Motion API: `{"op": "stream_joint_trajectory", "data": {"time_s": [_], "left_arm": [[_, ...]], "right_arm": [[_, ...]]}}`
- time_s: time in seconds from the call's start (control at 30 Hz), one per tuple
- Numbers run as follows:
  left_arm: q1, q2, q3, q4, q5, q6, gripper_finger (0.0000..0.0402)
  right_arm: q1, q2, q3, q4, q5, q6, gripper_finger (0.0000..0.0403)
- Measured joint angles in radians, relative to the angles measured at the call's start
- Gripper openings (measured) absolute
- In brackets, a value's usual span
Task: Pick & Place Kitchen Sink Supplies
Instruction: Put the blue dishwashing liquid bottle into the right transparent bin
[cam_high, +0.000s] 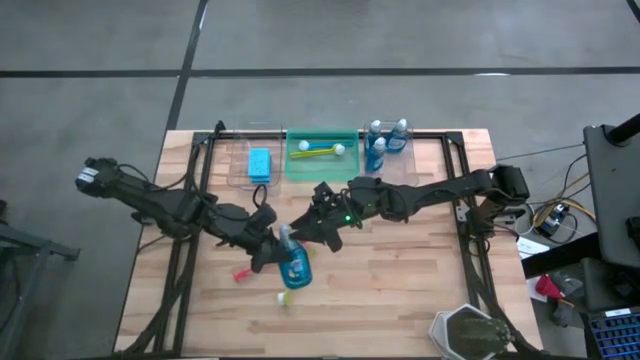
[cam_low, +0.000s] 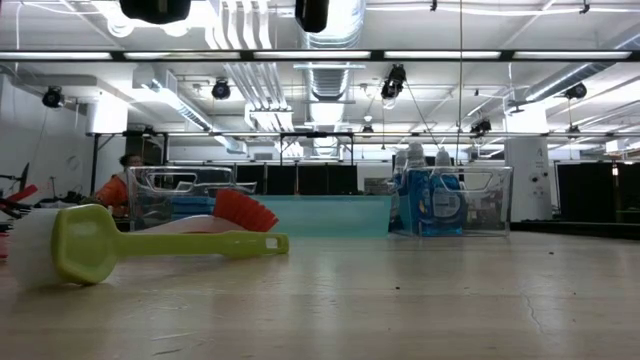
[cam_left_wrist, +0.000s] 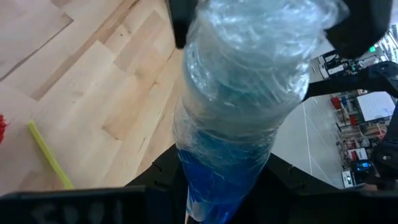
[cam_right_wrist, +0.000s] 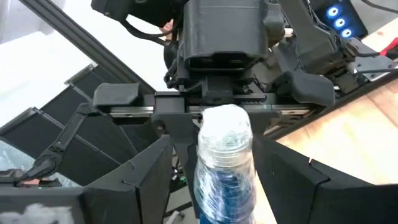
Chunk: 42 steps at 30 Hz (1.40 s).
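A small clear bottle of blue liquid, wrapped in clear film, hangs tilted above the table's middle with my left gripper shut on it. My right gripper is open. It faces the left one, and its fingers stand on either side of the bottle's top; I cannot tell whether they touch it. Under the arms, a brush with a yellow-green handle and white bristles lies flat on the wood. My left gripper pinches the bottle's upper part, near the neck, between its two fingers. The fingers come slanting down from the table's left and lie across the bottle. The bottle is lifted clear of the table, tilted, with its top toward the right gripper.
Along the far edge stand a clear bin with a blue sponge, a green bin with brushes and a clear bin with more blue bottles. A dark frame runs around the table. A potted cactus stands at the near right.
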Motion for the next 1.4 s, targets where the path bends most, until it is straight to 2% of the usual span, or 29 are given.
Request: {"op": "stream_joint_trajectory", "data": {"time_s": [1.13, 1.4], "left_arm": [[0.05, 0.002, 0.0, 0.034, 0.055, -0.017, 0.0127], [0.058, 0.027, 0.0, 0.083, 0.079, -0.031, 0.0127]], "right_arm": [[-0.012, 0.018, 0.0, 0.022, 0.009, 0.034, 0.0215], [-0.013, 0.018, 0.0, 0.021, 0.009, 0.036, 0.0201]]}}
